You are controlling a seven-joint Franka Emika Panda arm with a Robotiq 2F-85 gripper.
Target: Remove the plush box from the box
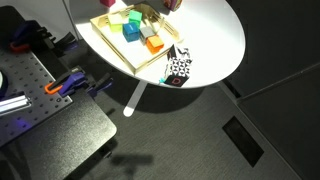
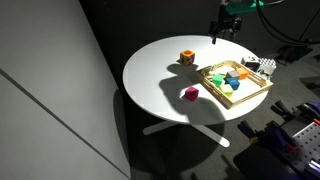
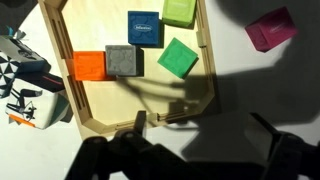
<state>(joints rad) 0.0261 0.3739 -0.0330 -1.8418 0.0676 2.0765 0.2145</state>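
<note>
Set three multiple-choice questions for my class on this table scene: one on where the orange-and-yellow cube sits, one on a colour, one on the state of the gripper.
1. Where is the orange-and-yellow cube?
A. on the bare table, apart from the wooden tray
B. inside the tray
C. out of sight

2. What colour is the lone block lying outside the tray in the wrist view?
A. blue
B. grey
C. pink

3. How is the gripper?
A. shut on a block
B. open and empty
C. pressed onto the tray

Answers:
1 A: in an exterior view the cube stands alone on the white top, clear of the tray.
2 C: the lone block is plainly pink.
3 B: the gripper hangs above the table, and the wrist view shows its fingers wide apart with nothing between them.
</note>
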